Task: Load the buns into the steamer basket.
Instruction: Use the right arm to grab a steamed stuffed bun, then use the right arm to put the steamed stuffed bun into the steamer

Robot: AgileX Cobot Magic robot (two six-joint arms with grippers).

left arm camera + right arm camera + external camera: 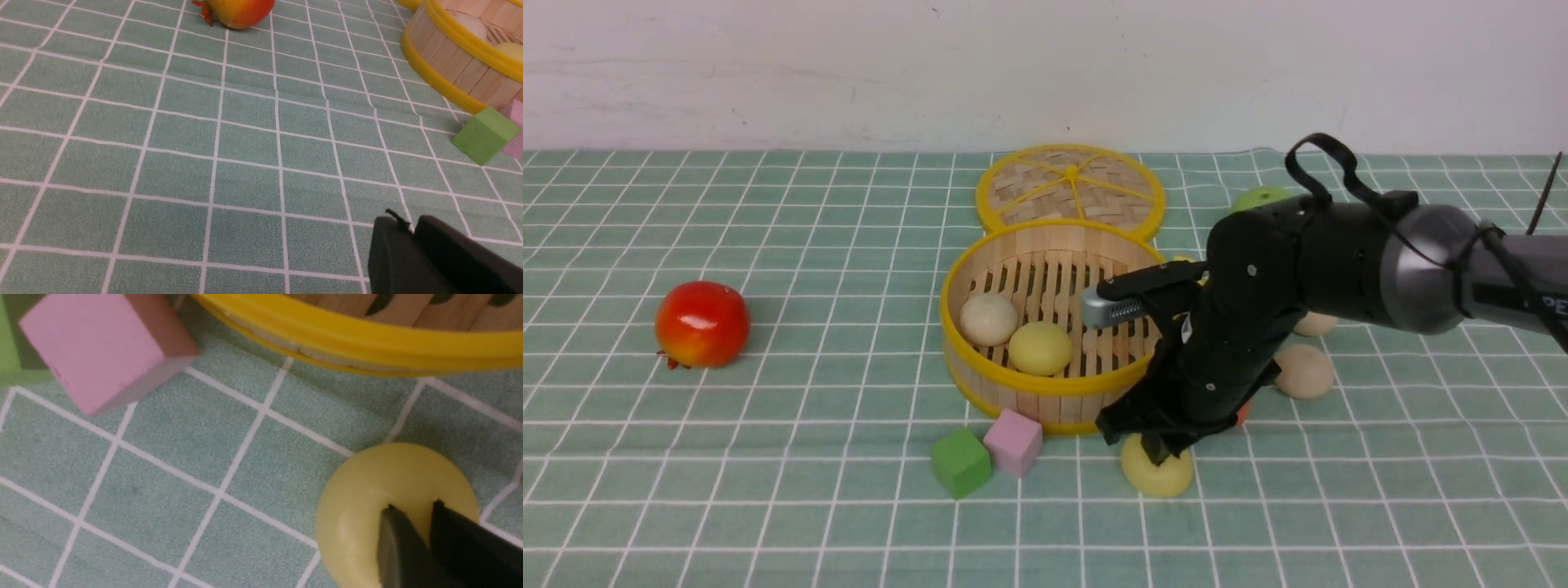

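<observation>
Bun near steamer basket rim

Buns visible: 5. Pale yellow buns ×2, beige-white buns ×3. Steamer basket ×1, woven lid ×1. Cubes ×3: green cube, pink cube, orange-red cube. Fruit ×2: red fruit, green apple.

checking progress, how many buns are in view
5: beige bun and yellow bun in the steamer basket; front yellow bun at the right gripper; two beige buns right of the basket. The arm may hide more.
</observation>
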